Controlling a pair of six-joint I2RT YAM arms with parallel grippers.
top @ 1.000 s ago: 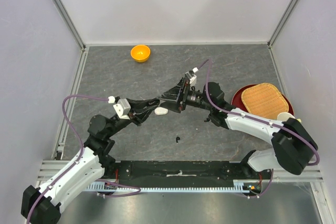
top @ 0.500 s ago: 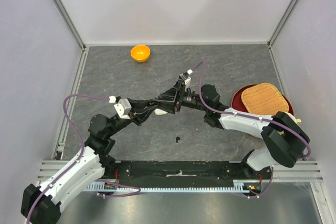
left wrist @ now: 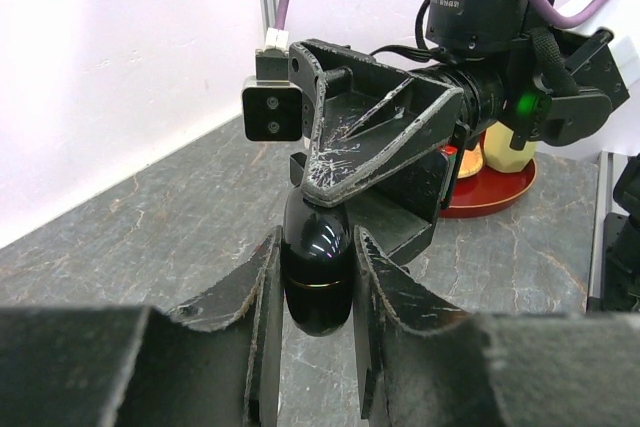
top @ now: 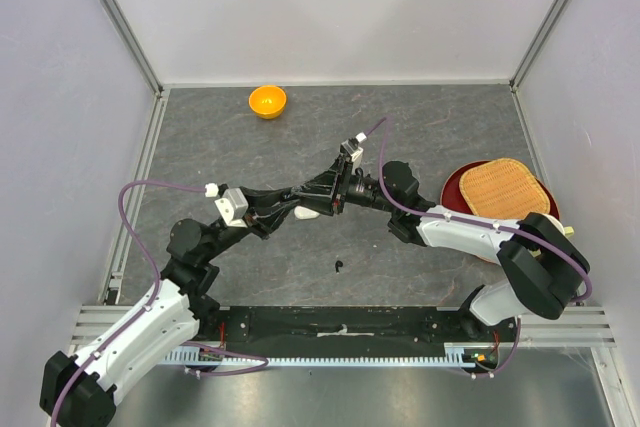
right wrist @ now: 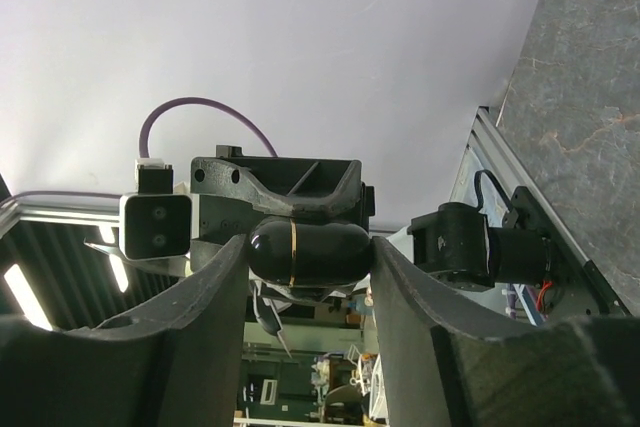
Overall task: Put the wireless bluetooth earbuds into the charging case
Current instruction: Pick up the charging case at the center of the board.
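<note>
left end effector [left wrist: 316, 252] clamped on charging case [left wrist: 318, 287], mid-air, well nearer than orange bowl [top: 267, 101] | right end effector [right wrist: 310, 267] around its ends, grip unclear tbh | could squirt onto bench [top: 450, 127] if pinched off-centre

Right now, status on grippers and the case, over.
Status: left gripper shut on charging case; right gripper shut on both its ends. Case looks closed. One black earbud loose on table.

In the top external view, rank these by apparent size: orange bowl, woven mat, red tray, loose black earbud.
1. red tray, partly covered
2. woven mat
3. orange bowl
4. black earbud, by far the smallest
</note>
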